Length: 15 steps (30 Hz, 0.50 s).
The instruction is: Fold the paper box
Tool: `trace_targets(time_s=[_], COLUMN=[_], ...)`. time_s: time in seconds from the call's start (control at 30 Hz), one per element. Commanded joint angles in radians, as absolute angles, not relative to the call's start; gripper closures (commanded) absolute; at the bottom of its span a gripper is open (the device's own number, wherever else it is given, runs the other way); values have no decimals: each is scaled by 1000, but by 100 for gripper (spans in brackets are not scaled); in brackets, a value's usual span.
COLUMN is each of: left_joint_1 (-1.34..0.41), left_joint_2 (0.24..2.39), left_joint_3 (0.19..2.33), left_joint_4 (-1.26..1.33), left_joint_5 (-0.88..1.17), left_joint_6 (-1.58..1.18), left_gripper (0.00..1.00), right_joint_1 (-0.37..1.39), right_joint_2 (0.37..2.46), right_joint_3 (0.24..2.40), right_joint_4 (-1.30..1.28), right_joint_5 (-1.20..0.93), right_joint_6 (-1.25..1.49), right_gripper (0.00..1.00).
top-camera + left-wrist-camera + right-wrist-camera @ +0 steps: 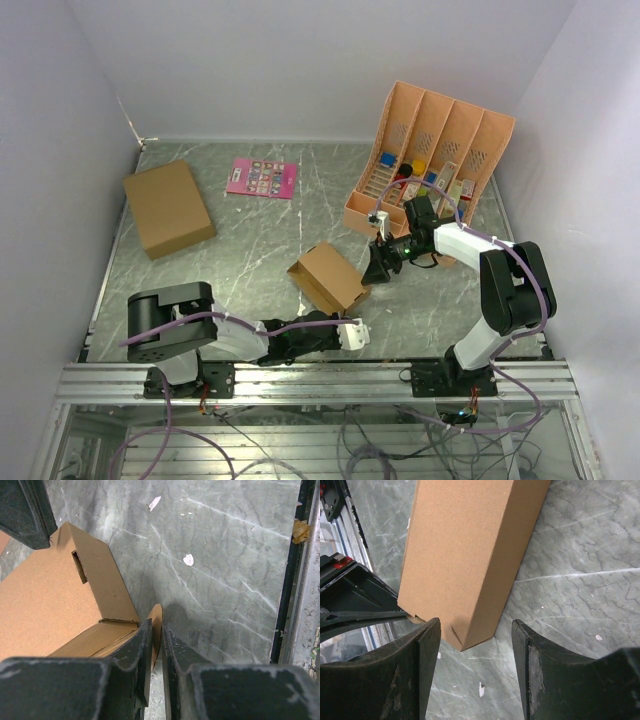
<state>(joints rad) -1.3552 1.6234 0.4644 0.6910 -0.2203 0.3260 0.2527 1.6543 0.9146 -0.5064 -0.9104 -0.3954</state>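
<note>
Cardboard this thin should be light and floppy, quick to crease and slidey on a smooth top, so I'd grab flaps and edges, not panels. The plain brown thin-cardboard paper box [328, 277] sits near-centre on the grey marbled table [250, 230]. My left gripper [156, 645], arm stretched low along the near edge, is narrowed right down, pinching its rounded tab flap [157, 620]. My right gripper [475, 630] reaches in from the right, jaws wide, straddling the box's right-hand corner; contact I can't tell.
</note>
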Motion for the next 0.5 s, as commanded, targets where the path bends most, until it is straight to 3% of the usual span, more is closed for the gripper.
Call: trace_targets(time_s=[0.0, 0.27, 0.47], left_joint_1=[-1345, -1333, -1329], left_joint_2=[1602, 1583, 1580], left_joint_3=[473, 465, 464], left_joint_4=[698, 701, 695], left_joint_5=[-242, -231, -230], left_joint_6=[317, 292, 287], left_gripper=[81, 89, 92], right_joint_1=[251, 249, 239], right_joint_2=[1667, 1666, 1638], right_joint_3=[934, 936, 913], right_joint_4=[-520, -518, -486], right_joint_5=[-931, -966, -1029], right_joint_6=[-385, -379, -349], right_gripper=[42, 42, 35])
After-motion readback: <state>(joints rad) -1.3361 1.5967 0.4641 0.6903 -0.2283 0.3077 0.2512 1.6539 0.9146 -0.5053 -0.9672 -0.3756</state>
